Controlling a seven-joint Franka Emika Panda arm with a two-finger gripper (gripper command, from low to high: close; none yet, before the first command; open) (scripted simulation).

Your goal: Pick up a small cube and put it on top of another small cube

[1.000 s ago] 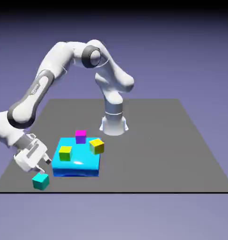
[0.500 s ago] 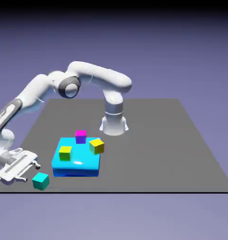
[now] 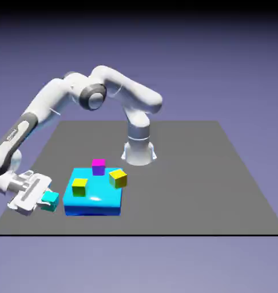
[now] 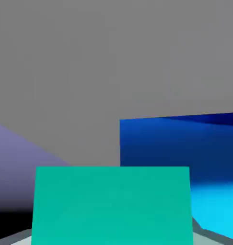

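Observation:
The small teal cube (image 3: 51,201) hangs just above the table near the exterior view's left front corner, with my gripper (image 3: 44,198) shut on it from the left side. It fills the bottom of the hand view as a wide teal face (image 4: 111,206), with a sliver of grey fingertip (image 4: 207,236) showing at its lower right. On the large flat bright-blue block (image 3: 95,201) sit three other small cubes: a magenta one (image 3: 98,166), a yellow one (image 3: 118,178) and a yellow-green one (image 3: 79,186).
The blue block's side (image 4: 185,153) stands close to the right of the held cube in the hand view. The robot's base (image 3: 139,152) stands behind the block. The table's front edge (image 3: 135,234) runs just below the gripper.
My open gripper dropped beside the teal cube, closed on it, and has now raised it off the table toward the blue block's left side.

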